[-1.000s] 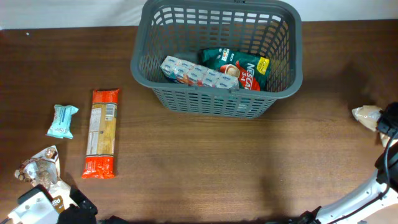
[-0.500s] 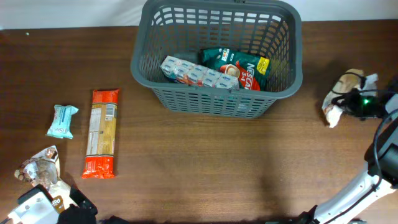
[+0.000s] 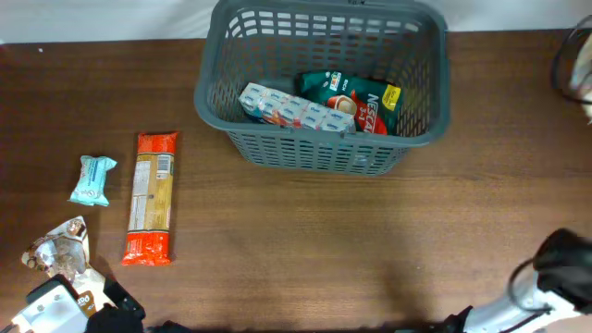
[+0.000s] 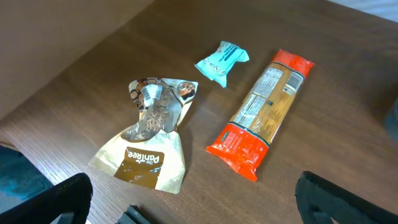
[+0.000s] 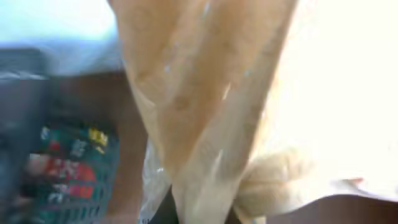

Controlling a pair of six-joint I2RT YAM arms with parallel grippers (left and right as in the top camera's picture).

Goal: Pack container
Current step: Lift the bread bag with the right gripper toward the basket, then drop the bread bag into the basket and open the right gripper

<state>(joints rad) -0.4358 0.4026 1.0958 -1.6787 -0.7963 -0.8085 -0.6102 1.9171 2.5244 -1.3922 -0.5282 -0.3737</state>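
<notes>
The container (image 3: 319, 153), a large dark grey slotted basket, stands at the back centre of the table. It holds a green Nescafe packet (image 3: 361, 100) and a blue-and-white packet (image 3: 296, 111). My right gripper (image 3: 578, 60) is a blur at the far right edge, to the right of the basket. In the right wrist view it is shut on a pale tan clear packet (image 5: 205, 93) that fills the frame and hides the jaws. The green packet (image 5: 74, 162) shows blurred at the lower left of that view. My left gripper (image 4: 193, 208) is open and empty at the front left corner.
An orange pasta packet (image 3: 151, 197) (image 4: 261, 118), a small teal packet (image 3: 92, 178) (image 4: 222, 60) and a brown-and-white snack bag (image 3: 60, 245) (image 4: 152, 143) lie on the table's left side, just ahead of the left gripper. A white surface runs behind the table's back edge.
My right gripper, holding the tan packet, has swung in from the right edge, then up towards the far right corner, and is now motion-blurred. The left arm has not moved.
</notes>
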